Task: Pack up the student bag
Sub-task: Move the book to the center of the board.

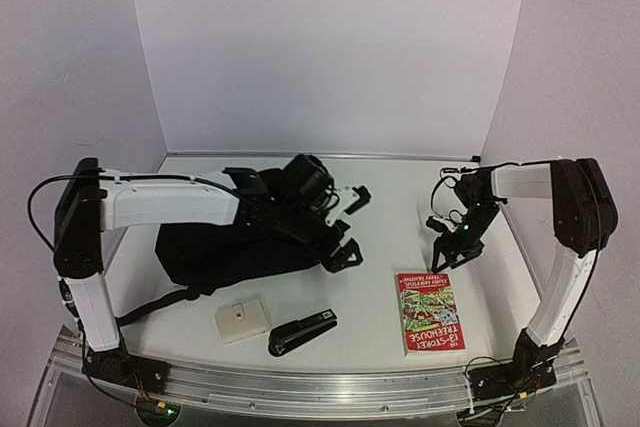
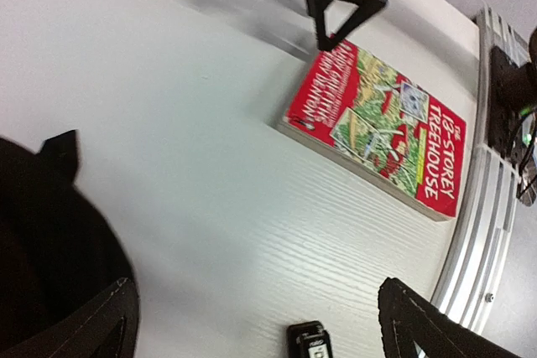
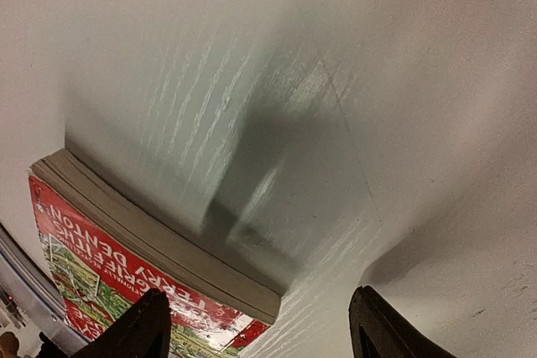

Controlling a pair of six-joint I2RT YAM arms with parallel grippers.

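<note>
The student bag (image 1: 215, 247), a large black fabric backpack, lies left of the table's centre with a strap trailing toward the near left. Its dark edge fills the left wrist view's lower left (image 2: 38, 249). My left arm reaches across the bag, and my left gripper (image 1: 345, 252) hangs open just past the bag's right edge, over bare table with nothing between its fingers (image 2: 419, 324). My right gripper (image 1: 455, 242) is open and empty, low over the table just beyond the far edge of a red paperback book (image 1: 428, 309) (image 3: 126, 266).
A black stapler (image 1: 302, 331) and a small beige box (image 1: 243, 319) lie near the front edge, left of the book (image 2: 377, 123). The stapler's tip (image 2: 309, 343) shows between my left fingers. White walls enclose the table on three sides.
</note>
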